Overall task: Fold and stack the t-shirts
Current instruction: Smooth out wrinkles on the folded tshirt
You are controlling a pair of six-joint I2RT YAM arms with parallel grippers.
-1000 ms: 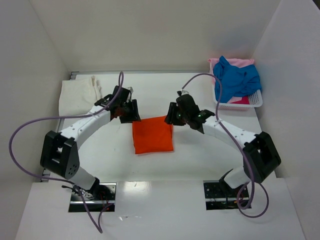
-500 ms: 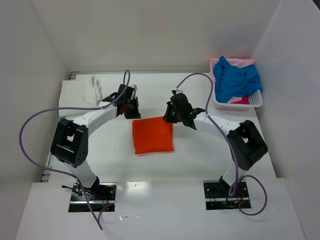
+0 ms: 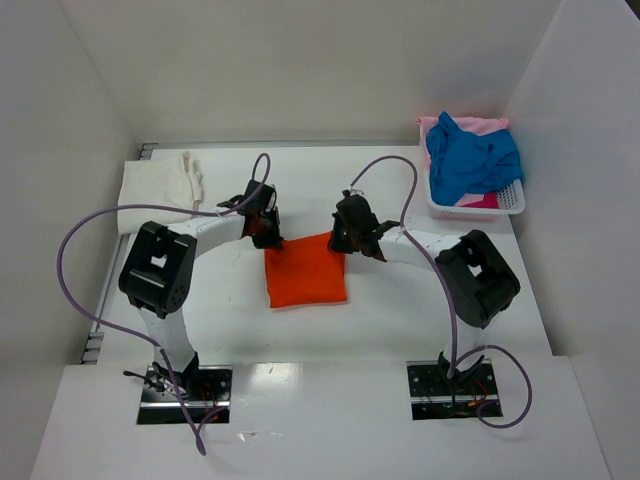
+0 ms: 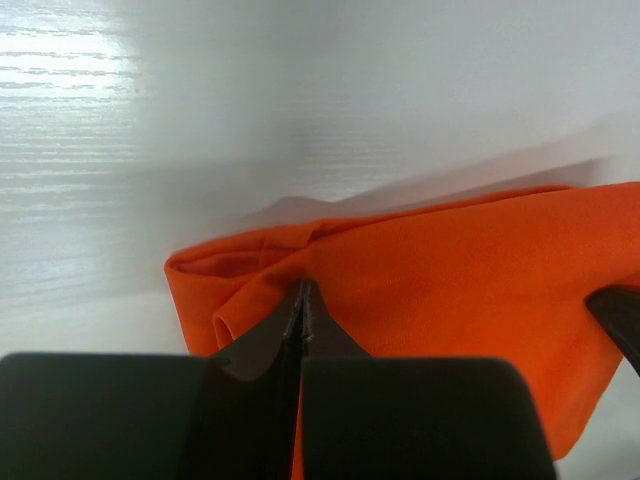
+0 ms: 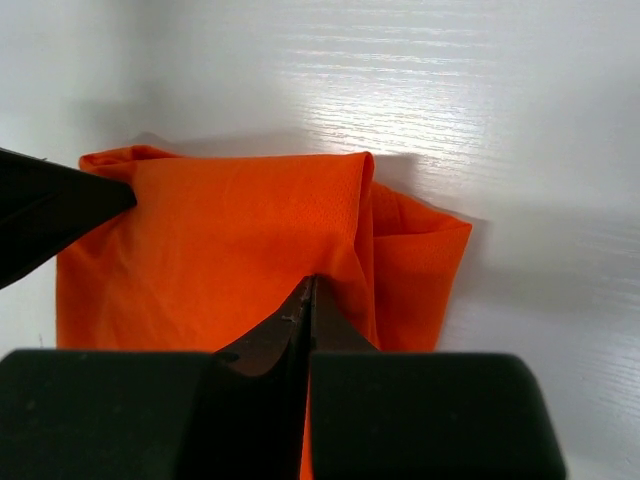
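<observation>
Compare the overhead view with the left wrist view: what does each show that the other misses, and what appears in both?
Only the overhead view shows the white basket at the far right, holding the blue t-shirt and pink t-shirt, and the cream-white t-shirt at the far left. Only the left wrist view shows the close detail of the left gripper: it is shut and empty, just over a rolled corner of cloth. Both views show the orange t-shirt lying folded on the white table.

Left gripper [image 3: 265,232] and right gripper [image 3: 343,238] sit at the far corners of a folded orange tee [image 3: 305,275] on the table [image 3: 400,310]. A cream tee [image 3: 155,190] lies far left. A blue tee [image 3: 470,160] and a pink tee [image 3: 482,125] fill the basket [image 3: 512,200] far right.
</observation>
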